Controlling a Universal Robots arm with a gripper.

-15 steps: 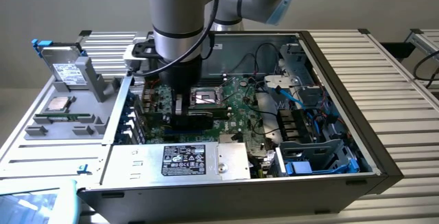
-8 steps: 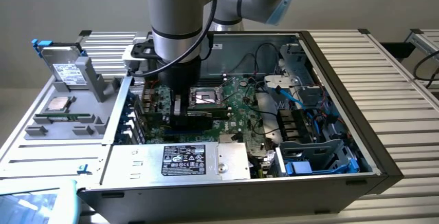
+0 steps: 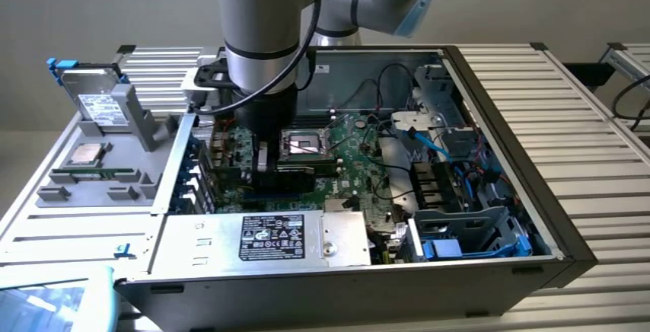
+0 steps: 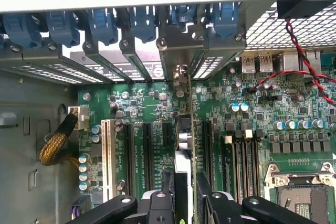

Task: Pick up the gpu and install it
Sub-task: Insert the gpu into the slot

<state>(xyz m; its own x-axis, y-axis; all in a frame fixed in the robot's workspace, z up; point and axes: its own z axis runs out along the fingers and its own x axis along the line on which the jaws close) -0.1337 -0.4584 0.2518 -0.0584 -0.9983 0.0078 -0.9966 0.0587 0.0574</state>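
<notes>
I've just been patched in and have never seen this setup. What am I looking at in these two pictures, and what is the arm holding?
The exterior view looks from outside at an open computer case lying on a slatted metal table. The grey jointed machine is a robot arm reaching down into the case. The wrist view comes from a camera on the arm, looking down past its claw at the large green motherboard. The claw is closed on the gpu, a thin card seen edge-on, standing upright over the expansion slots. A grey tray beside the case holds a hard drive.
</notes>
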